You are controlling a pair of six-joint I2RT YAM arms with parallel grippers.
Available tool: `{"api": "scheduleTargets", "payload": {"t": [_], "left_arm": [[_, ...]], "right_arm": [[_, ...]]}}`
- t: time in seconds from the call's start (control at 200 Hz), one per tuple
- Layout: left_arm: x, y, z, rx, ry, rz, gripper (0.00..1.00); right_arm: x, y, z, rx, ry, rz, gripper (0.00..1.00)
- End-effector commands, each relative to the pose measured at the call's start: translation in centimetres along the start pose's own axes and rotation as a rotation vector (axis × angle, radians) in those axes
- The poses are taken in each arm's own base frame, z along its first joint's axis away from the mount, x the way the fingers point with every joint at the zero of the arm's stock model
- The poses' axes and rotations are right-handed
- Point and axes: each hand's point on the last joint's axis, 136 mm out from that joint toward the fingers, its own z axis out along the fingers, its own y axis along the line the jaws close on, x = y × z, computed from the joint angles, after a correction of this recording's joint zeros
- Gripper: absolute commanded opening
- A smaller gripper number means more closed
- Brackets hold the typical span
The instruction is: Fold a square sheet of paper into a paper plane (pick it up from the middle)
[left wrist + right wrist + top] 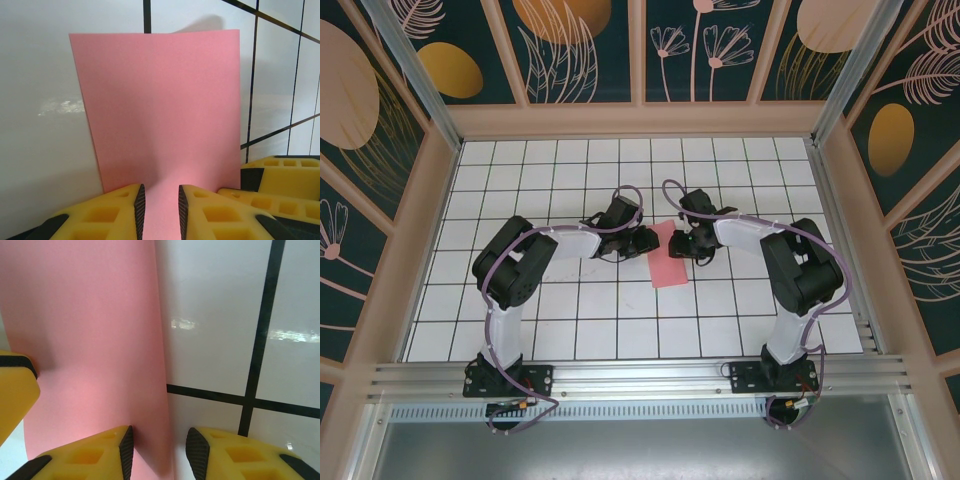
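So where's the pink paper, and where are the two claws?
pink paper [160, 110], left wrist view, middle of its face.
left gripper [159, 197], left wrist view, between its fingertips.
right gripper [160, 439], right wrist view, between its fingertips.

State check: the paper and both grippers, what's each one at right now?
square sheet of paper: lying on the table, shows as a narrow rectangle, apparently folded in half; not yet a plane.
left gripper: open, narrow gap, paper showing between the fingers.
right gripper: open, straddling the paper's side edge.
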Motion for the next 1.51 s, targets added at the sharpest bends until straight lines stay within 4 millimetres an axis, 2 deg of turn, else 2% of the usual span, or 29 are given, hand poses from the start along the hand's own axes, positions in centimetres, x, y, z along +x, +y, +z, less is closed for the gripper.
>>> {"api": "scheduleTargets", "payload": {"t": [0.0,0.26,0.435,0.721,0.971,1.186,1.501], "left_arm": [[0.1,-0.2,-0.2,0.001,-0.003,0.023,0.28],[0.1,-0.7,-0.2,0.018,0.003,0.036,0.28],[-0.4,-2.0,-0.9,0.057,-0.013,0.053,0.28],[-0.4,-2.6,-1.6,0.081,-0.026,0.059,0.28],[0.2,-2.3,-1.5,0.082,-0.008,0.052,0.28],[1.2,-1.5,-0.4,0.054,0.027,0.046,0.27],[1.3,-0.5,0.1,0.016,0.029,0.036,0.27]], "right_arm": [[3.4,-1.9,2.6,0.050,0.121,0.002,0.38],[2.4,-0.5,1.3,-0.009,0.090,0.015,0.31],[3.0,-1.3,2.0,0.017,0.111,0.025,0.31],[3.8,-2.1,3.0,0.058,0.137,0.027,0.35],[4.4,-2.8,3.6,0.102,0.156,0.017,0.37],[4.4,-2.9,3.6,0.105,0.157,0.009,0.38],[4.4,-2.9,3.5,0.095,0.158,-0.005,0.35]]}}
